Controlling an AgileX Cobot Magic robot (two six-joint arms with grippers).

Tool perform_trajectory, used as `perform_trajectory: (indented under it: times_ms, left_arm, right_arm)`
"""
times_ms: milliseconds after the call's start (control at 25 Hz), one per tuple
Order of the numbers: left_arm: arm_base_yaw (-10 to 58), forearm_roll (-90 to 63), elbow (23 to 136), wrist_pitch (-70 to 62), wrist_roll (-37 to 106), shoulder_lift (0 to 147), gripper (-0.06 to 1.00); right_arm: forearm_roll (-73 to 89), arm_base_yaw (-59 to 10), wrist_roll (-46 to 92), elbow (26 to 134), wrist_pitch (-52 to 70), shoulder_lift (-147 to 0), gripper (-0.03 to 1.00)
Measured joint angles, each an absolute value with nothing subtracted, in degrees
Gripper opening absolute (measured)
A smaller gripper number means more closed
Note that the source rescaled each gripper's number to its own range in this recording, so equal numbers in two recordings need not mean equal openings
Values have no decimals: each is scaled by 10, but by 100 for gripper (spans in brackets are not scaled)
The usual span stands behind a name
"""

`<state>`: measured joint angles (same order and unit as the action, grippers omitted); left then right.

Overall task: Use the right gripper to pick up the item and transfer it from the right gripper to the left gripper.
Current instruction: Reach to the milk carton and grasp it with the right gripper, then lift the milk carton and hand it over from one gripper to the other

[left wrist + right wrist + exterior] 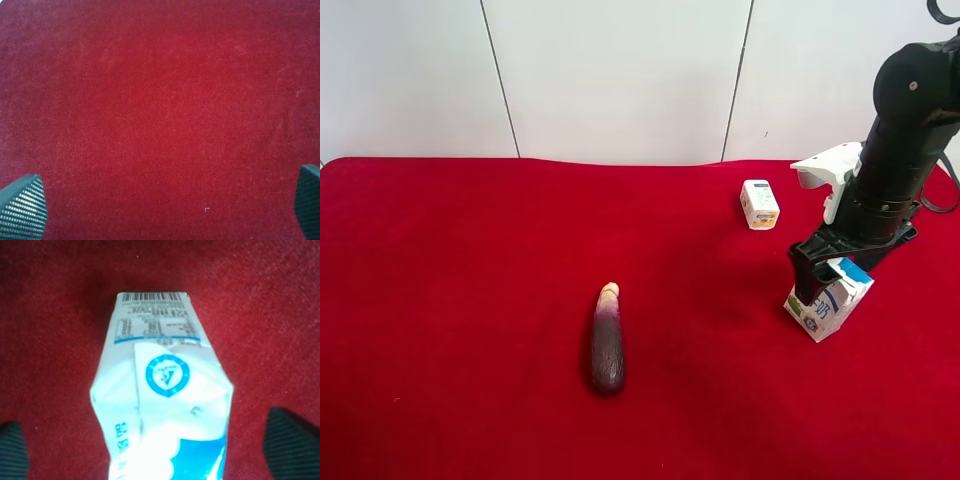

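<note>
- The item [828, 305] is a white gable-top milk carton with a blue band near the top fold, a round blue emblem on the gable, blue characters down one side, and a barcode with fine print on another panel
- It sits on the red table [470, 300] close to its right edge, about midway between front and back; whether it leans I cannot tell
- The right gripper [825, 270] straddles its top, closing, red cloth showing between each jaw and the carton
- The left gripper [166, 204] is spread wide over the cloth, grasping nothing
- A small white box [759, 204] lies nearer the back edge; an eggplant [608, 340] lies near the middle
</note>
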<state>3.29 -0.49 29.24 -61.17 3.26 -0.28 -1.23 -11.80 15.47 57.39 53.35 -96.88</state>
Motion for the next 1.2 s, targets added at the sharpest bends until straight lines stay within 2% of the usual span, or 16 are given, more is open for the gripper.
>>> perform_trajectory:
  times_ms: [80, 160, 200, 240, 880, 1200]
  left_arm:
    - [33, -5, 292, -612, 33, -3, 100]
    - [33, -5, 292, -612, 33, -3, 100]
    - [33, -5, 292, -612, 33, -3, 100]
    - [33, -5, 292, -612, 33, -3, 100]
    - [33, -5, 292, -612, 33, -3, 100]
    - [33, -5, 292, -612, 33, -3, 100]
  right_arm:
    - [-14, -118, 155, 574, 533, -969, 48]
    - [-26, -118, 157, 574, 533, -969, 16]
    - [-26, -118, 157, 574, 533, -969, 16]
    - [-31, -118, 158, 574, 533, -969, 0]
    - [-50, -118, 158, 574, 541, -957, 1]
    - [-26, -120, 158, 574, 563, -856, 1]
